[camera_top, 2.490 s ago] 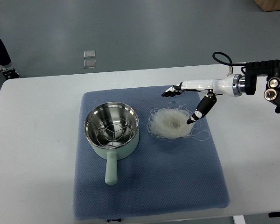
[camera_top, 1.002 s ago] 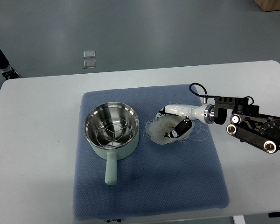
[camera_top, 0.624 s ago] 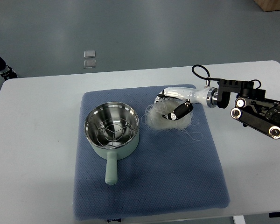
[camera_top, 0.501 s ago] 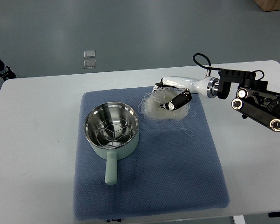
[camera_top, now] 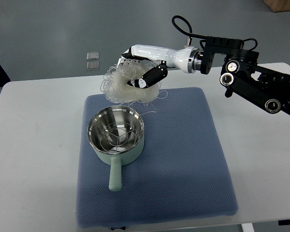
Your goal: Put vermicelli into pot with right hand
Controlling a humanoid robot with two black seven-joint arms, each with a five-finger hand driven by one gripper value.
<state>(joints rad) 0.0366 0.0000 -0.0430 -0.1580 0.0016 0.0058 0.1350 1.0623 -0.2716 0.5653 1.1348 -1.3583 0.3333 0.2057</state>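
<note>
White vermicelli (camera_top: 123, 84) hangs gripped in your right hand (camera_top: 144, 72), upper centre, just above the pot (camera_top: 117, 136). Lowering and release remain.

Blue mat (camera_top: 183, 183) on white table (camera_top: 34, 159) (floor tags (camera_top: 92, 61), perhaps).
</note>
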